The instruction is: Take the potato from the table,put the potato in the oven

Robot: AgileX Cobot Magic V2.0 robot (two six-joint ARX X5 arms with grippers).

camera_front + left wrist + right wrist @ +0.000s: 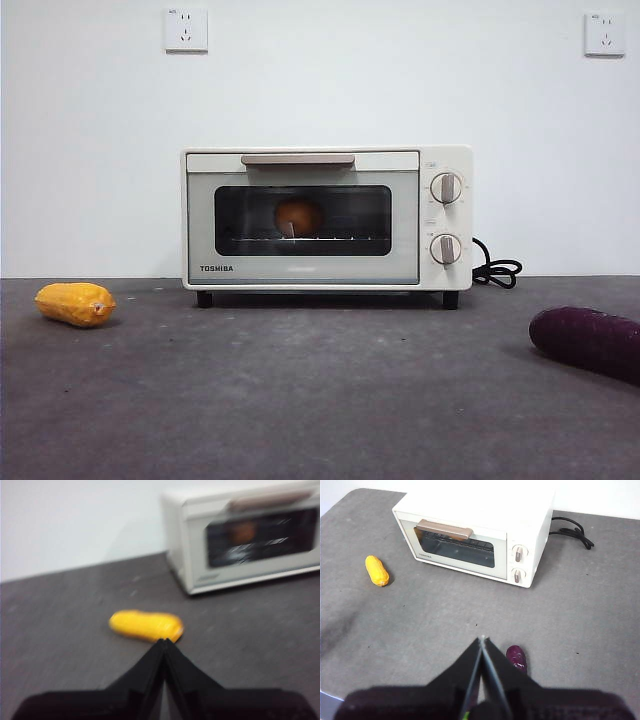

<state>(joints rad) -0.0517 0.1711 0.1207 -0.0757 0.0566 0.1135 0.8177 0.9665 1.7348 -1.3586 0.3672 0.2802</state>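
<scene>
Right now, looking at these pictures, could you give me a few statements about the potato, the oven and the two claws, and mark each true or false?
1. The potato sits inside the oven. True.
2. The oven door is open. False: it is closed.
3. The left gripper holds the yellow vegetable. False: it is shut and empty.
4. The right gripper is shut and empty. True.
5. The purple vegetable lies on the table. True.
</scene>
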